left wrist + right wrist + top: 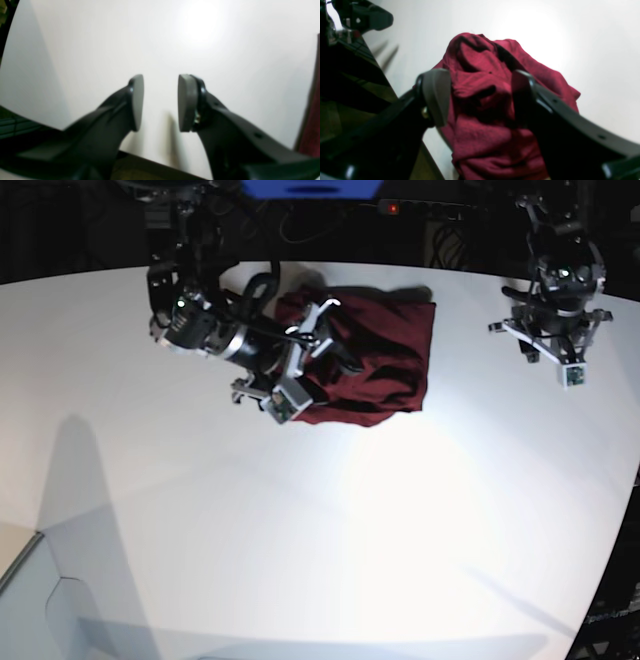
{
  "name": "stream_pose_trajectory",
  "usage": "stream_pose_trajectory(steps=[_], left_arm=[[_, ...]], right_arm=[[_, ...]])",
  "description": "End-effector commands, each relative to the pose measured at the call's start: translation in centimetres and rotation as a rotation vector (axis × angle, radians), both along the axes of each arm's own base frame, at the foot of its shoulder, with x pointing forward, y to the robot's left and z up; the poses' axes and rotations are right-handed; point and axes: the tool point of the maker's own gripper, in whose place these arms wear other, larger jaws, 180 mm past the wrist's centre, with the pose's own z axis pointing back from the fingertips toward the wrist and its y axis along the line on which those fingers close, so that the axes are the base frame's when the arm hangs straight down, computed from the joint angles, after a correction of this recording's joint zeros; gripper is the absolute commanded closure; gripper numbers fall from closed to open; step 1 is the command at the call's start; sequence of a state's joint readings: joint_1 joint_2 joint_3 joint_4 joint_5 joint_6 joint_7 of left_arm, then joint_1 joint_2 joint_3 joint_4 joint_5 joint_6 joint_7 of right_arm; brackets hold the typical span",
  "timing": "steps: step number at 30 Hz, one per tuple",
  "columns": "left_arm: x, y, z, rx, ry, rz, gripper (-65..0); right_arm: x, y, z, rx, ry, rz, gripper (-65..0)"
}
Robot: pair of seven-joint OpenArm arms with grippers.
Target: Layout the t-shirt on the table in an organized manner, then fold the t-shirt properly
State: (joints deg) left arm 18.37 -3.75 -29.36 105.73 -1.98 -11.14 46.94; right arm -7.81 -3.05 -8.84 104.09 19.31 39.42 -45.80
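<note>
The right pincer (480,97) stands with its jaws wide apart, both pads in the air above the t-shirt (492,105); the wrist view shows cloth bunched below the pads but nothing pressed flat by them, so I read it as hovering above the fabric, not clamped on it. In the base view this pincer (310,340) lies over the shirt's edge nearest its own arm, reaching in from the side, and the garment spreads away from it toward the left arm's side. The t-shirt (385,365) sits near the far rim of the bench as a crumpled, roughly squarish heap, rumpled and doubled over itself, with no sleeve or collar laid out plainly; its longer run seems to go across the bench from the right arm's side toward the left arm's side, though the bunching makes that hard to settle. The left pincer (161,102) hangs over bare white bench, jaws partly apart and holding nothing, with only a sliver of maroon at the edge of its wrist view; in the base view it (555,340) stands well apart from the shirt's nearest edge. So the right arm is clearly the nearer one, and any spreading pull would probably have to go away from that heap, with the left arm first closing the gap to the opposite edge.
</note>
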Motion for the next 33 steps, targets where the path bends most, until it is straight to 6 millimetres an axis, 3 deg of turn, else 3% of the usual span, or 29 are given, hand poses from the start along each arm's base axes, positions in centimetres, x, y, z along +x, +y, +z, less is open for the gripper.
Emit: stream_pose_trajectory(steps=[1,7,19,22,26,33], left_arm=[[0.6,0.3,0.9,0.017,-0.035,-0.003,-22.2],[0.6,0.3,0.9,0.017,-0.035,-0.003,-22.2],[0.7,0.6,1.2,0.029,-0.038,-0.007,-22.2],[0.8,0.9,1.3,0.035,-0.040,-0.007,-22.2],[0.9,0.9,1.7,0.040,-0.048,-0.008,-22.2],[1.3,2.6,3.4,0.097,-0.074,-0.011,-22.2]], right_arm=[[0.5,0.8,1.4,0.053,-0.036,0.003,-38.6],[0.3,0.9,0.2,0.051,0.001,0.005,-35.2],[0.9,1.0,-0.1,0.048,0.007,0.008,-3.2],[0.6,1.1,-0.1,0.050,0.009,0.012,-0.9],[-1.6,3.9,0.6,0.061,-0.003,0.113,-0.7],[-6.5,9.4,4.6,0.131,-0.083,0.306,-0.8]])
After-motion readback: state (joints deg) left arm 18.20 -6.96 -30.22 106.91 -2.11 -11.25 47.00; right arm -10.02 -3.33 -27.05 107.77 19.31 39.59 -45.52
